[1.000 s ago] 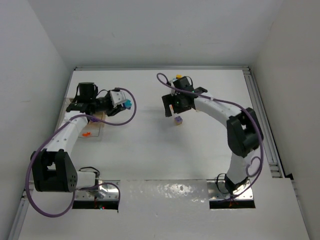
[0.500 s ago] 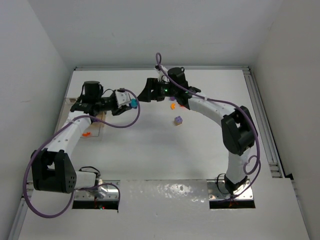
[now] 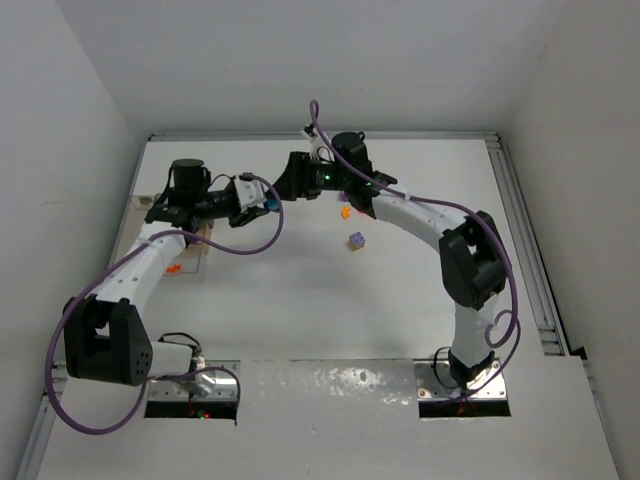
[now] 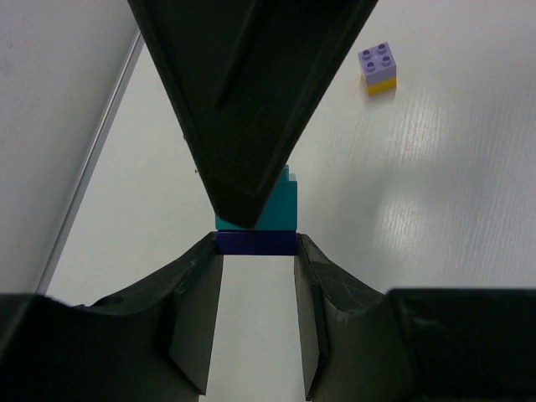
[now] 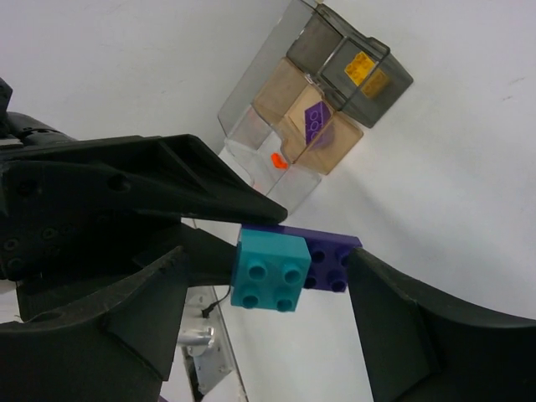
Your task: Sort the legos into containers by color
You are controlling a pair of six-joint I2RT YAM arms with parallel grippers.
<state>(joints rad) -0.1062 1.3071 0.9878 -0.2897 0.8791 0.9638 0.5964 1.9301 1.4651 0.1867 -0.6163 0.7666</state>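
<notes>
**Teal-and-purple pair held between the two arms at the back left**

Nearest the arm bases, on the left, the tray of clear containers (image 5: 331,42) sits on the white desk (image 3: 300,300). It holds an orange piece (image 5: 279,162) in a clear compartment, a purple brick (image 5: 316,122) in the tan one beside it, and a yellow brick (image 5: 366,71) in the dark grey end compartment.

Toward the middle of the desk a purple-on-yellow stack (image 4: 377,69) stands alone. A little farther back lies a loose orange lego (image 3: 345,212) — the two are near but apart.

Farther back again, left of centre, both arms meet. The left jaws are pinching a dark purple brick (image 4: 255,243) between their two fingers (image 4: 194,318), and a teal brick (image 5: 266,272) is stuck to that purple one. The right jaws are spread — their fingers (image 5: 402,327) stand on either side of the teal-and-purple pair. In the left wrist view a right finger overlaps the teal brick. Whether either right finger touches the bricks cannot be told.
</notes>
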